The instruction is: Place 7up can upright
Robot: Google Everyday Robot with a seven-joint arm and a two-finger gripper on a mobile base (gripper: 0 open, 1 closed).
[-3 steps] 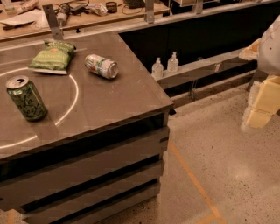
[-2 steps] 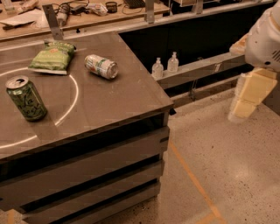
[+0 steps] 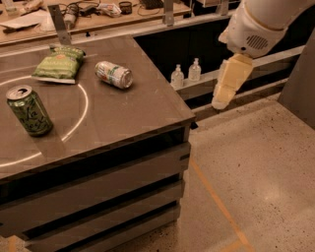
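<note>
The 7up can point(image 3: 113, 74), silvery-white with green and red marks, lies on its side on the dark table top point(image 3: 123, 118), toward the back right. My gripper point(image 3: 222, 97) hangs off the table's right side, over the floor, well to the right of the can and apart from it. It holds nothing that I can see.
A darker all-green can point(image 3: 28, 110) stands upright at the table's left. A green chip bag point(image 3: 58, 63) lies at the back, left of the 7up can. Two small clear bottles point(image 3: 185, 75) stand on a ledge right of the table. A cluttered bench point(image 3: 88, 12) runs behind.
My arm and gripper have swung left, from the frame's right edge toward the table. The cans and the bag have not moved.
</note>
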